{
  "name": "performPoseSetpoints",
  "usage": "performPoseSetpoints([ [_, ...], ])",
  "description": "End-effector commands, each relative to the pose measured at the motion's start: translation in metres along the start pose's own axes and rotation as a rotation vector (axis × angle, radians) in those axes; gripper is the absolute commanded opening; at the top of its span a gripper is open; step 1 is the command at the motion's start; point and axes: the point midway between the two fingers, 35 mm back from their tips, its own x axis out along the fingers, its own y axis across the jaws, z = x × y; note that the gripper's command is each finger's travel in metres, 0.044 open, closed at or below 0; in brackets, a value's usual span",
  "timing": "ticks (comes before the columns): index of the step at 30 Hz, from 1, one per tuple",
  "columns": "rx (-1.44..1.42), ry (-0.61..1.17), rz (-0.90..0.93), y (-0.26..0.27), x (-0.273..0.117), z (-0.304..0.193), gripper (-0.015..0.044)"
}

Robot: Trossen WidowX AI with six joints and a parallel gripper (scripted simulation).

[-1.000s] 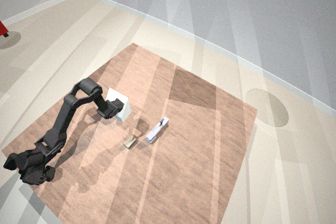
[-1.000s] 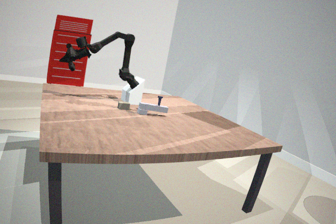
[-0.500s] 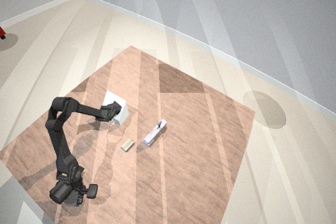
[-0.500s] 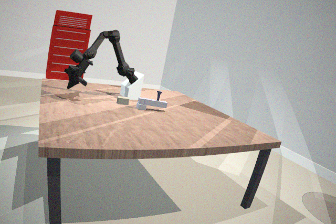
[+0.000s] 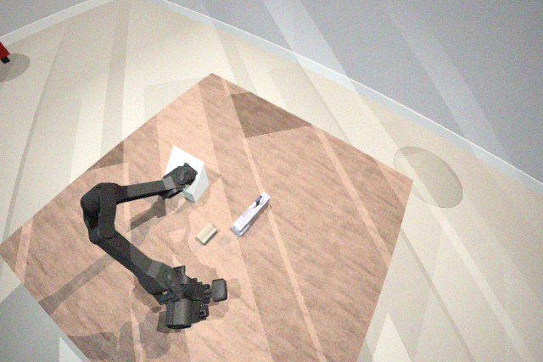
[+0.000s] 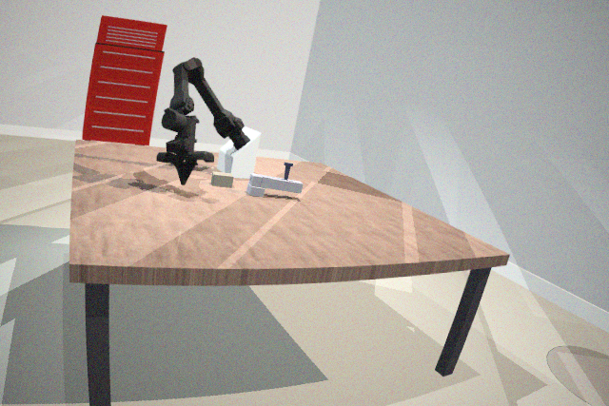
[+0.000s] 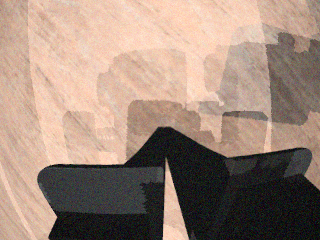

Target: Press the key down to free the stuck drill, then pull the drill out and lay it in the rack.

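The jaws (image 5: 204, 292) (image 6: 184, 182) are closed and have nothing in them. They point down over the worktop (image 5: 333, 218) (image 6: 295, 234) (image 7: 150, 25), well apart from the pale bar (image 5: 249, 215) (image 6: 275, 183). A dark blue pin (image 5: 258, 201) (image 6: 287, 170) stands up from the bar, near its far end. I think that is the key, but I can't tell for sure. I can't pick out the drill; it may be stuck in the bar. The grooved block (image 5: 206, 234) (image 6: 222, 179) beside the bar may be the rack.

The push looks like the next job. The pin is thin, so a push off to one side could slip or tip the bar. A weak push could leave the drill stuck, and then a pull might drag everything along. If the arm swings too low, it could bump the grooved block.
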Motion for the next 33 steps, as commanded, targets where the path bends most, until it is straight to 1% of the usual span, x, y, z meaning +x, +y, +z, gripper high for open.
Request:
performPoseSetpoints([
  [1, -0.051, 0.115, 0.059, 0.058, 0.005, -0.028, 0.0000],
  [5, -0.130, 0.229, 0.096, 0.118, -0.001, -0.065, 0.0000],
  [9, -0.238, 0.326, 0.096, 0.171, -0.019, -0.111, 0.0000],
  [15, -0.430, 0.397, 0.031, 0.225, -0.055, -0.183, 0.0000],
  [19, -0.567, 0.383, -0.040, 0.245, -0.083, -0.229, 0.0000],
  [23, -0.694, 0.321, -0.116, 0.253, -0.109, -0.269, 0.0000],
  [28, -0.715, 0.307, -0.129, 0.254, -0.113, -0.275, 0.0000],
  [29, -0.724, 0.315, -0.108, 0.255, -0.115, -0.277, 0.0000],
  [33, -0.717, 0.309, -0.123, 0.253, -0.110, -0.277, 0.0000],
])
